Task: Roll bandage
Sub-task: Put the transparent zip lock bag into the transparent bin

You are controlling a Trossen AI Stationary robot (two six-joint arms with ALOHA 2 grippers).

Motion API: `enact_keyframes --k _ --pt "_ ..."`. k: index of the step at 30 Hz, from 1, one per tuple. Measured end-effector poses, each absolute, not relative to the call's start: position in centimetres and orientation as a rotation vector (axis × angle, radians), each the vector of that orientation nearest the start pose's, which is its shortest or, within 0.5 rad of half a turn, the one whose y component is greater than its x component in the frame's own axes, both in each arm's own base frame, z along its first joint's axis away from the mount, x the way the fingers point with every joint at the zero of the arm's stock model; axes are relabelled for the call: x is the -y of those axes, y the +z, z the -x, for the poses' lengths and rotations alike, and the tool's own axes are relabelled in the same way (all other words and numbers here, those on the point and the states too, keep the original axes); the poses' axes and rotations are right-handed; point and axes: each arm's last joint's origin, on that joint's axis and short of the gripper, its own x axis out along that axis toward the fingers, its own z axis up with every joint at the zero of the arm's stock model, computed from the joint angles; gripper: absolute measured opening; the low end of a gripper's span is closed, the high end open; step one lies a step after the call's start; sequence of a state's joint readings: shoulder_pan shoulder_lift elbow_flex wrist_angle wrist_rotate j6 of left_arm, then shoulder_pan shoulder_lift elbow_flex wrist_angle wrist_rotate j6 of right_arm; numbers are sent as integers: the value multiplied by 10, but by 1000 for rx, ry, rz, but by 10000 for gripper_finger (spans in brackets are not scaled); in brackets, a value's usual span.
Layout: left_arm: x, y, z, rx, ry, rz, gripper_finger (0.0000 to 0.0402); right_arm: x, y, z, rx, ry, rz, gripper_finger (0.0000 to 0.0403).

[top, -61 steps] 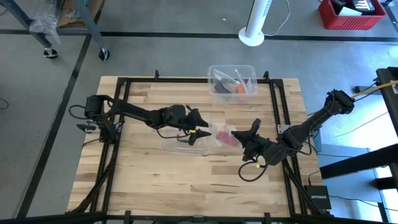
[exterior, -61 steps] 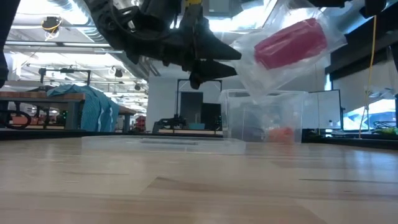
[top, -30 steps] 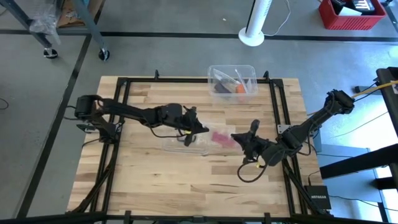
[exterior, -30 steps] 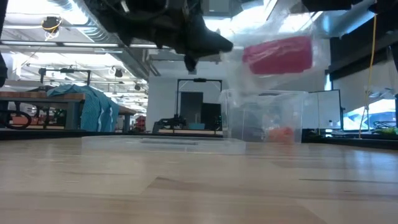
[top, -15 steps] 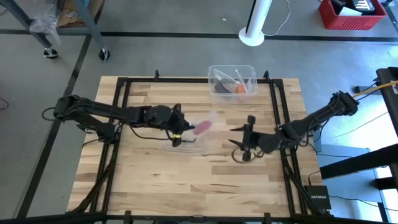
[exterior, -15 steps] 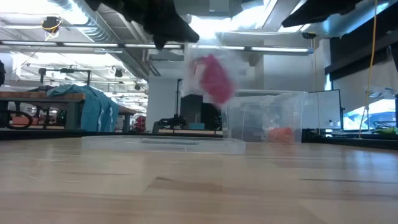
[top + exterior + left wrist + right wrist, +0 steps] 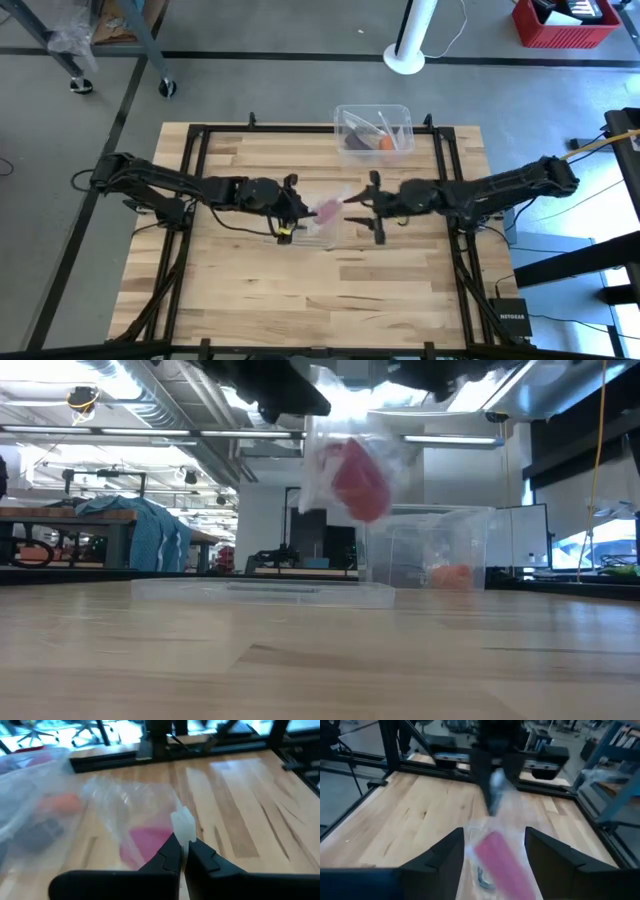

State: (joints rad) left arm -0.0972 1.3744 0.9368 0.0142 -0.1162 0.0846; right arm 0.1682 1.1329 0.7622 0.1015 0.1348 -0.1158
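Above the wooden table [image 7: 250,290], left end effector [image 7: 296,212] pinches clear plastic bag [image 7: 340,198] holding pink bandage roll [image 7: 327,210]; right end effector [image 7: 376,207], spread, should approach squarely.

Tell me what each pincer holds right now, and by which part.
The left pincer is shut on the top edge of the small clear plastic bag, with the bandage roll inside. The right pincer is open, holding nothing.

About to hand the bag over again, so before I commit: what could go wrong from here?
The left gripper pinches only a corner of the small clear bag, which hangs above the table; it may slip. The bandage roll could drop out if the bag tips. The right gripper, open just short of the bag, may close on plastic alone.
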Motion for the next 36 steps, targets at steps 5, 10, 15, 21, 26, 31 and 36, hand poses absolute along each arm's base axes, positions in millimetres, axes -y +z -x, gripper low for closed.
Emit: enact_keyframes --k 5,10,15,21,26,31,36 --pt "35 267 -320 -516 -27 -147 1 -24 289 -274 -281 83 176 198" --pt "33 267 -335 -600 -7 -123 1 -26 292 -297 -369 126 245 197" --pt "36 274 -336 -600 -10 -109 1 -29 276 -312 -540 182 233 197" --pt "36 274 -335 -615 -7 -105 1 -30 274 -316 -563 178 198 174" --pt "31 273 -335 -620 9 -91 1 -30 275 -316 -560 170 173 139" --pt "31 274 -336 -609 10 -90 1 -29 270 -318 -586 126 214 98" --pt "32 274 -336 -611 17 -63 1 -28 270 -318 -586 128 245 11"
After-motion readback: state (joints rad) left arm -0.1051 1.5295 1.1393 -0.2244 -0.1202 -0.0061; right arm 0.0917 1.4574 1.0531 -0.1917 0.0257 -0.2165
